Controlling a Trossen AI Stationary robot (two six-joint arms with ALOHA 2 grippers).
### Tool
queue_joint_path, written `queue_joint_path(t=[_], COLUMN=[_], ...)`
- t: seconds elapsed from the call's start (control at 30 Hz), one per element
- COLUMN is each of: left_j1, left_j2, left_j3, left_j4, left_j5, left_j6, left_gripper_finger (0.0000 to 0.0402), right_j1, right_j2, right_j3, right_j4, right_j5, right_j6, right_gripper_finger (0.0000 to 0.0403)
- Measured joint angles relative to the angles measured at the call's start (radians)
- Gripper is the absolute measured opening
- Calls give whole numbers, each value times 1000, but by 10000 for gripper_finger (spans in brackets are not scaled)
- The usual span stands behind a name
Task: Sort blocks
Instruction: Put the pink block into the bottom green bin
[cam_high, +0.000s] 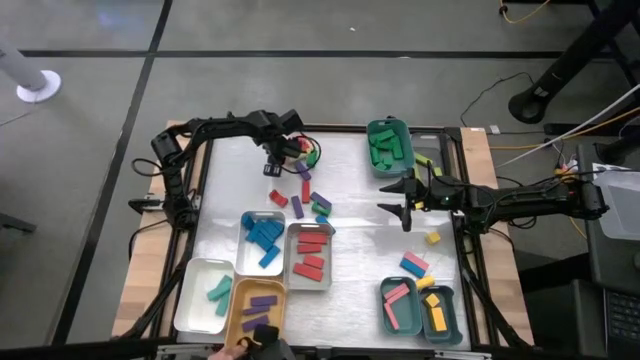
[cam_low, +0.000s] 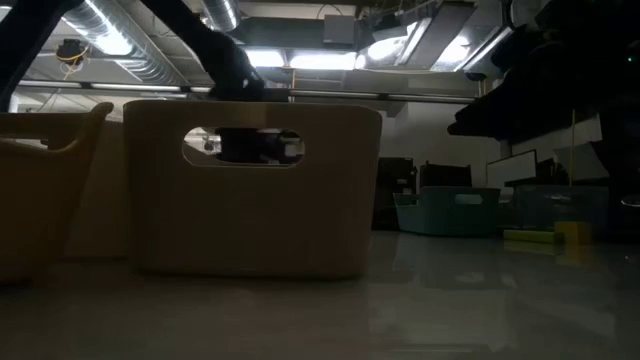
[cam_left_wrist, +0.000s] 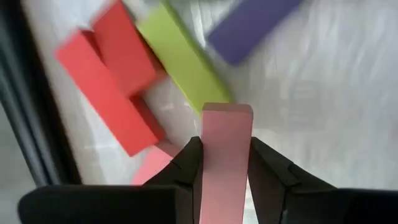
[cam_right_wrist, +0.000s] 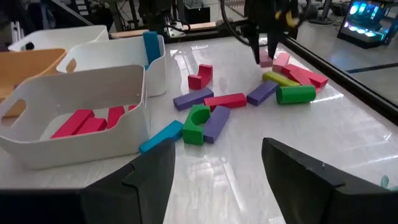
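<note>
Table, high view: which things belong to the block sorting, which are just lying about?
Job:
- loose blocks
- pink block gripped by left tool
- sorting trays, e.g. grey tray
- right tool, open, waiting

Lying about:
- cables on the floor
- black stand base

Left arm is stretched out toward the far end of the worktop, wrist bent down, and the left pincer (cam_left_wrist: 225, 163) has both fingers pressed against the sides of a pink block (cam_left_wrist: 225, 155). Right arm reaches in from the right side, roughly level, with the right pincer (cam_high: 403, 205) hanging over the middle, fingers spread wide and nothing between them.
</note>
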Motion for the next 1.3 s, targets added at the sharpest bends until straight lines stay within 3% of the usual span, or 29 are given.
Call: queue_joint_path(t=[0.33, 0.57, 0.83, 1.0, 1.17, 1.3], left_j1=[-93, -176, -264, -322, -375, -405], left_j2=[-17, -17, -17, -17, -17, -17], left_j3=[129, 178, 184, 184, 184, 184], left_j4=[-98, -59, 217, 356, 386, 384], left_j5=[85, 347, 584, 634, 640, 639], left_j6=[-201, -403, -650, -714, -724, -727], left_gripper_finger=[80, 84, 86, 87, 87, 88], right_j1=[1, 1, 1, 1, 1, 0], right_j2=[1, 51, 172, 255, 329, 378], right_j3=[0, 0, 21, 90, 158, 203], right_j4=[62, 168, 294, 310, 312, 311], right_j5=[-14, -68, -177, -193, -197, -281], right_j6=[-84, -290, -453, -460, -537, -571], right_gripper_finger=[238, 238, 238, 238, 238, 238])
